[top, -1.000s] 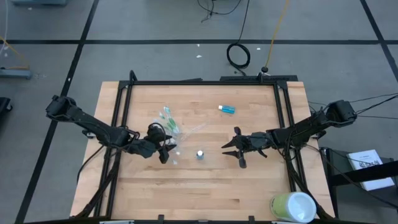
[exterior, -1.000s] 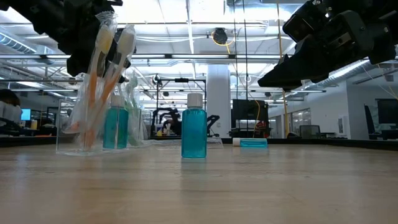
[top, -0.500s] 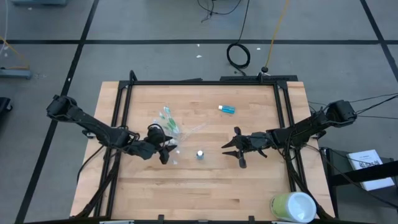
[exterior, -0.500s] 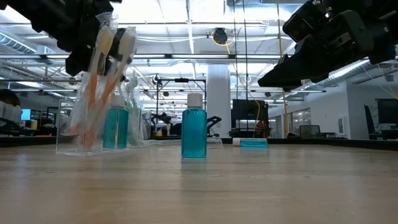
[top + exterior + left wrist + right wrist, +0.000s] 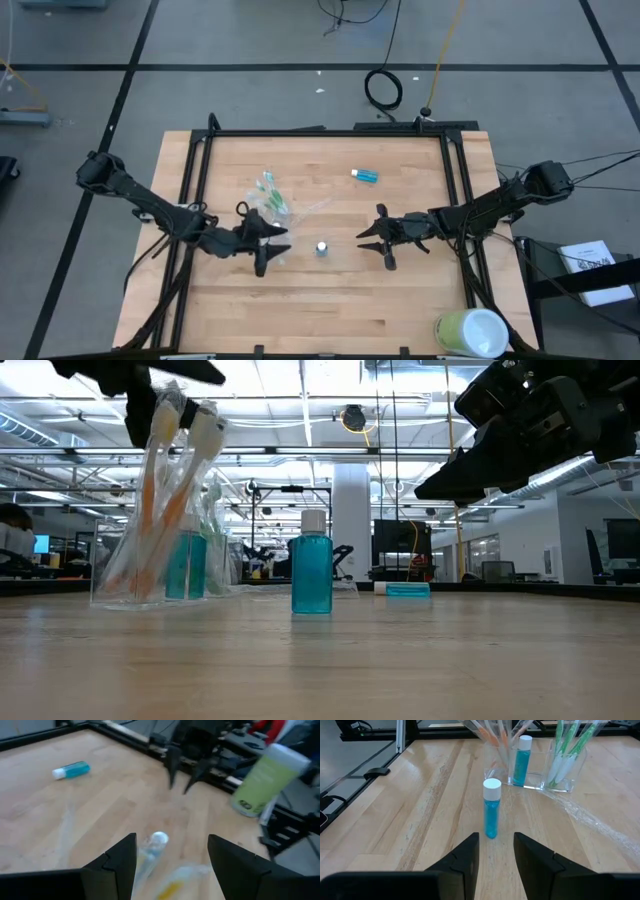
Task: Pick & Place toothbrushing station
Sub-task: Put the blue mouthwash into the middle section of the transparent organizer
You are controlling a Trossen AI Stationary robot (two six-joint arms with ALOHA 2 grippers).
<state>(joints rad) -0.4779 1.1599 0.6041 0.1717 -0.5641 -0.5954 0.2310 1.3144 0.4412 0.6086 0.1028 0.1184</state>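
My wooden table carries a clear cup of toothbrushes, one blue tube standing upright, another tube lying flat, and a green-and-white cup at one corner.

Left arm: extends from the bench's left edge toward the centre, forearm angled toward the front edge. Left gripper is raised above the bench surface, fingers spread apart, nothing between them.

Right arm: extends from the right edge toward the centre, nearly level. Right gripper is held above the surface, fingers parted, holding nothing. The two grippers face each other, well apart.
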